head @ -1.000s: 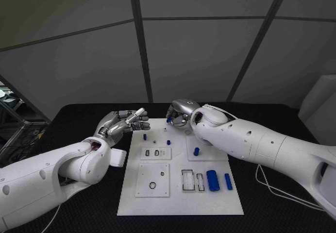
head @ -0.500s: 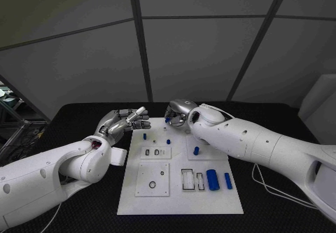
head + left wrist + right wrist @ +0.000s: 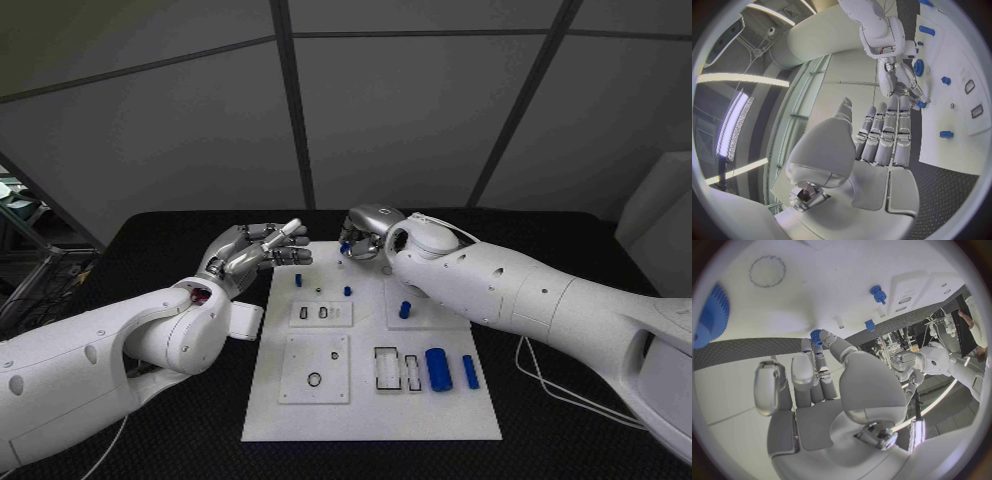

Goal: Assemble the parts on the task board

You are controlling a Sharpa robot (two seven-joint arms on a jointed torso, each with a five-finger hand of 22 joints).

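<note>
The black surface (image 3: 173, 270) carries the white task board (image 3: 368, 400), which lies lengthwise away from the robot, with grey wall panels split by dark seams rising behind it. The right hand (image 3: 364, 235) hangs over the far end of the board, its fingers curled in and pinching a small blue gear-like part (image 3: 816, 336) at the fingertips; the right wrist view shows that toothed piece held between thumb and fingers just above the white plate. Beyond that hand in the same view lie a large blue gear (image 3: 711, 315) at the board's edge, a faint ring-shaped recess (image 3: 767, 271), and two small blue pegs (image 3: 877, 292) standing in the board. The left hand (image 3: 260, 247) is raised just off the board's far left corner, across from the right hand and near it without touching; its fingers are extended side by side and hold nothing, as the left wrist view confirms. Nearer the robot than both hands, the board shows small blue pegs (image 3: 299, 282) upright, a blue piece (image 3: 405, 310) on a raised square plate, rectangular slots (image 3: 387, 370), a black ring (image 3: 315, 381), and two blue cylinders (image 3: 437, 370) lying side by side toward the right arm. A thin cable (image 3: 555, 385) trails on the surface beside the right arm.
</note>
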